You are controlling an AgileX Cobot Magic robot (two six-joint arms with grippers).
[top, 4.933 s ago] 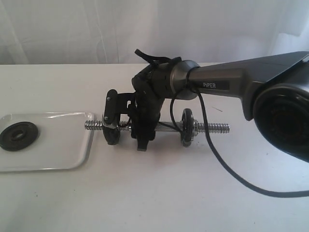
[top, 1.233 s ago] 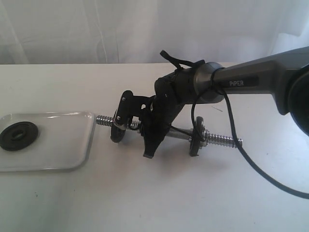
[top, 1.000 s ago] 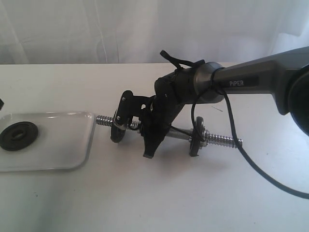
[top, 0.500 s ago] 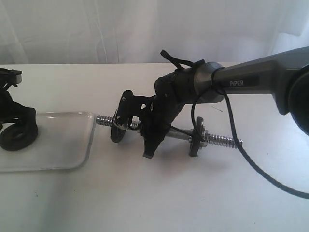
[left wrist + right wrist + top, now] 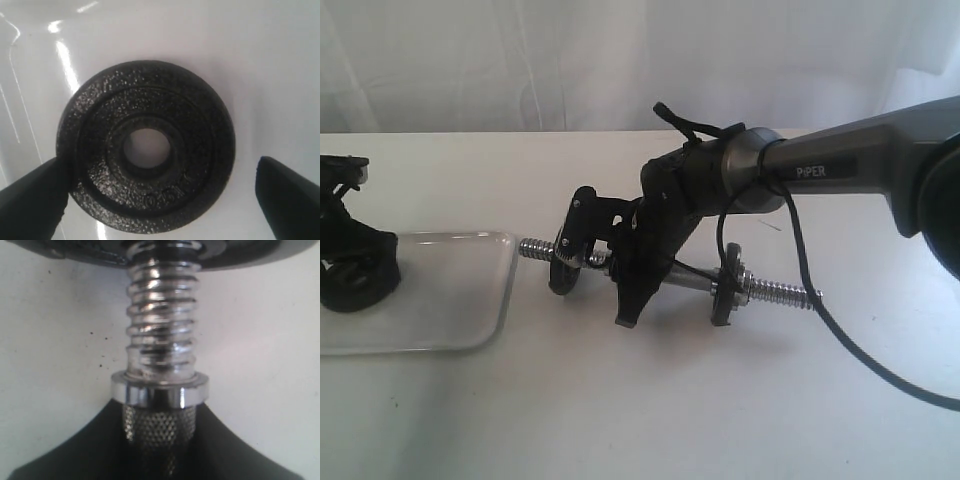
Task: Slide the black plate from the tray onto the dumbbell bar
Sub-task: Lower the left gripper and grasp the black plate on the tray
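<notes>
The black plate (image 5: 145, 147) lies flat on the white tray (image 5: 450, 300), centre hole showing. My left gripper (image 5: 161, 165) hangs open right over it, one finger (image 5: 32, 200) at the plate's rim, the other finger (image 5: 290, 195) a little clear of it. In the exterior view the left gripper (image 5: 355, 268) covers most of the plate at the tray's left end. My right gripper (image 5: 630, 285) is shut on the dumbbell bar (image 5: 780, 292) at its knurled middle (image 5: 159, 425), holding it tilted, left end higher. The bar's threaded end (image 5: 160, 325) points toward the tray.
Two other black discs sit on the bar, one (image 5: 563, 262) near its left end and one (image 5: 725, 295) near its right. The right arm's black cable (image 5: 860, 355) loops over the table. A white curtain hangs behind.
The left gripper came in from the left and settled over the plate on the tray. Earlier the right arm shifted the bar rightward and tilted it; it has held still over the last second.
</notes>
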